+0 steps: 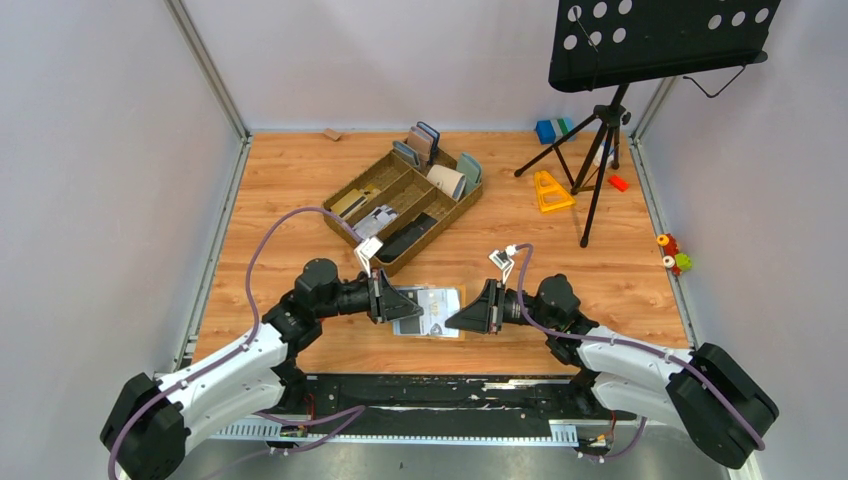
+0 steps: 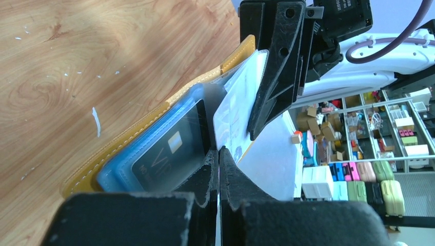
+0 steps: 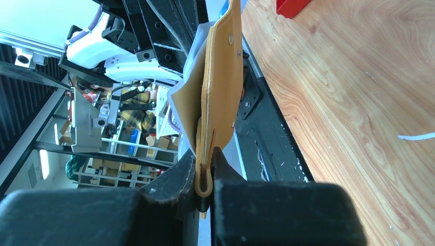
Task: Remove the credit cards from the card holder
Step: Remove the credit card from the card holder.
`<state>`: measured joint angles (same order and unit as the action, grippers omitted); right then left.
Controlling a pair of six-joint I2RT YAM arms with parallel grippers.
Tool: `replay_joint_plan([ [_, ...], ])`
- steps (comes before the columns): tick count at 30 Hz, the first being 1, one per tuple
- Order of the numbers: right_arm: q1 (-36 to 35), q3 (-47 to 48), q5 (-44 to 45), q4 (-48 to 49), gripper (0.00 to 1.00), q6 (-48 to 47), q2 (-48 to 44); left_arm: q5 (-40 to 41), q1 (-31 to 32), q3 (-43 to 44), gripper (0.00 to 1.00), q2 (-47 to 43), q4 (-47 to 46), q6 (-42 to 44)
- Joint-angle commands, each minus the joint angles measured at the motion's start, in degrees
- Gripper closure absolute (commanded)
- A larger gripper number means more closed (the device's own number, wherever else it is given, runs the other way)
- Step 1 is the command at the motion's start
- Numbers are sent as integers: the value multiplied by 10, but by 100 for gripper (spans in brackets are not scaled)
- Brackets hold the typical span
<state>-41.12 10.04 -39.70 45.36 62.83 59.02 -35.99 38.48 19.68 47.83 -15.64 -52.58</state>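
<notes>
At lower centre-left of the overhead view, the left gripper [image 2: 219, 159] has its jaws drawn almost together. As far as we can tell, they pinch the near edge of a pale card [image 2: 233, 118]. We judge that grip is set there so the card can slide out along its own length.

Beside it, a dark card [image 2: 172, 154] sits in a blue sleeve of the card holder [image 3: 223, 87]. The holder is held opened, face up, between the two claws, well above the front part of the table [image 1: 280, 180].

At its right end, the right gripper [image 3: 205, 177] is clamped narrow on the yellow leather, probably to anchor it against the pull.

The holder's long axis runs left to right from claw to claw. The pale card lies along that axis, its free end pointing left.
</notes>
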Motion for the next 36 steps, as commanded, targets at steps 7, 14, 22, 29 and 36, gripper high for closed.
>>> replay_joint_plan([
  [7, 4, 6, -8, 40, 100, 2, 4, -34, -3, -27, 83, 7, -101, -29],
  [14, 3, 5, -26, 108, 100, 33, 37, -72, -3, -55, 67, 68, -269, -106],
  [22, 3, 8, -27, 113, 100, 37, 37, -67, -3, -55, 94, 66, -266, -105],
  [29, 33, -16, 22, 25, 100, 15, -22, -51, -24, -22, 100, 26, -78, -9],
  [36, 70, -18, 111, -235, 100, -77, -171, 19, -87, 56, 100, -8, 218, 128],
])
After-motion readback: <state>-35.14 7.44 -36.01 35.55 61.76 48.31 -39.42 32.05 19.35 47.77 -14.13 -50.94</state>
